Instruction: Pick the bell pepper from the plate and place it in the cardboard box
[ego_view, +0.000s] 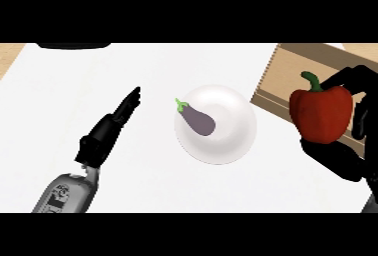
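While my right hand (341, 161) is curled round the pepper (321, 115), fingers behind it and palm below, the fruit hangs clear of the plate (221, 137), at three o'clock from it, by the near edge of the box (284, 75); whether over that edge or just short of it I cannot tell. I judge the pepper light and hollow, with a stiff wall that gives a little if squeezed and a glossy skin that could slide between my fingers. The broad lobed body gives the best purchase, so holding it across the middle, as I have it, seems right. The green stem at its twelve o'clock I would leave alone, as it may snap. A short fall should not break it, yet it may roll on its rounded sides, so I would set it low in the box before letting go. An eggplant (198, 121) lies at the plate's nine o'clock rim. My left hand (111, 127) is out at nine o'clock over the desk (148, 70), fingers straight, holding nothing.
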